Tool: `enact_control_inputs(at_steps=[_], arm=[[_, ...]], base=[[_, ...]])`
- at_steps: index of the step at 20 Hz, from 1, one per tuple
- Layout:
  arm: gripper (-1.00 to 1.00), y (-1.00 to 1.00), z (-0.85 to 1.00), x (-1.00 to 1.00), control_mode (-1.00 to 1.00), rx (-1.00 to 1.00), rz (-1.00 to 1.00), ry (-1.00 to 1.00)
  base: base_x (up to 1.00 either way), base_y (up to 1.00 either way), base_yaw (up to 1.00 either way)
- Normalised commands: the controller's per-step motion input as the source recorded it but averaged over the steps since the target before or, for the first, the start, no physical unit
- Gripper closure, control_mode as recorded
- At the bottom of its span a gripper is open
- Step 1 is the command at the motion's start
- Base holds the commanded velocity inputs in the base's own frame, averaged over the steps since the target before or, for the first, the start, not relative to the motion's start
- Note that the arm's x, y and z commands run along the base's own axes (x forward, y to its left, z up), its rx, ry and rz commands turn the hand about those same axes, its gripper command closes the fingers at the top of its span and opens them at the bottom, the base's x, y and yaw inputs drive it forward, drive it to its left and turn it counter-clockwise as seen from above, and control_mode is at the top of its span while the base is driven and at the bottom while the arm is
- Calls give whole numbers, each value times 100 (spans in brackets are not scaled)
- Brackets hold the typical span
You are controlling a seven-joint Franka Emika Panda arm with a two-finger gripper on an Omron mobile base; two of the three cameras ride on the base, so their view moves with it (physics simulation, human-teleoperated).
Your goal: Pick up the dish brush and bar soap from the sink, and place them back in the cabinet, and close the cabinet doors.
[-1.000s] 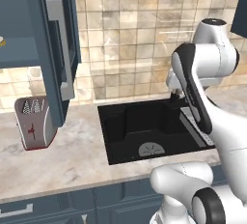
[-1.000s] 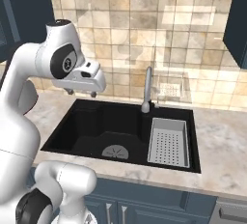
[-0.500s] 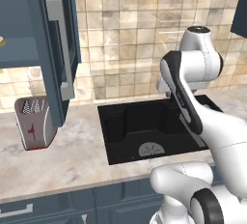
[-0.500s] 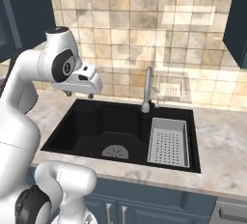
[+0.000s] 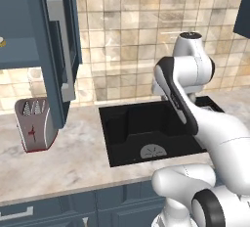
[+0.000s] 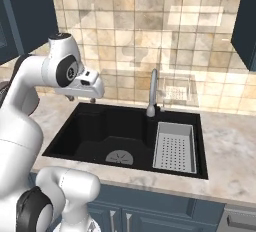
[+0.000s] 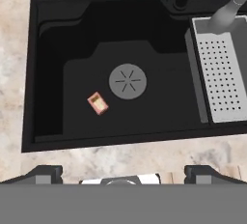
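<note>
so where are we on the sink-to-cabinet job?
Looks done: possibly the brush; something pale sits on the cabinet shelf. In hand: nothing; the open gripper hovers over the sink. Left: the bar soap beside the drain, then the open cabinet door.

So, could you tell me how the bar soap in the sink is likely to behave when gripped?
The bar soap looks like a small, rigid block, so probably stiff and light. Lying flat on the sink floor beside the drain, it shouldn't roll. It may be slippery.

There was one sink (image 7: 48, 73), one bar soap (image 7: 98, 103), one drain (image 7: 127, 81), one faucet (image 6: 152, 92), one toaster (image 5: 35, 129).
</note>
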Motion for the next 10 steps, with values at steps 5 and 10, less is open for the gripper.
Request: enact_control_inputs(at_steps=[5,10], arm=[[-100,0,-19,12,-100,0,0,2],[-100,0,-23,17,-100,0,0,0]], base=[[0,0,0],[0,0,0]])
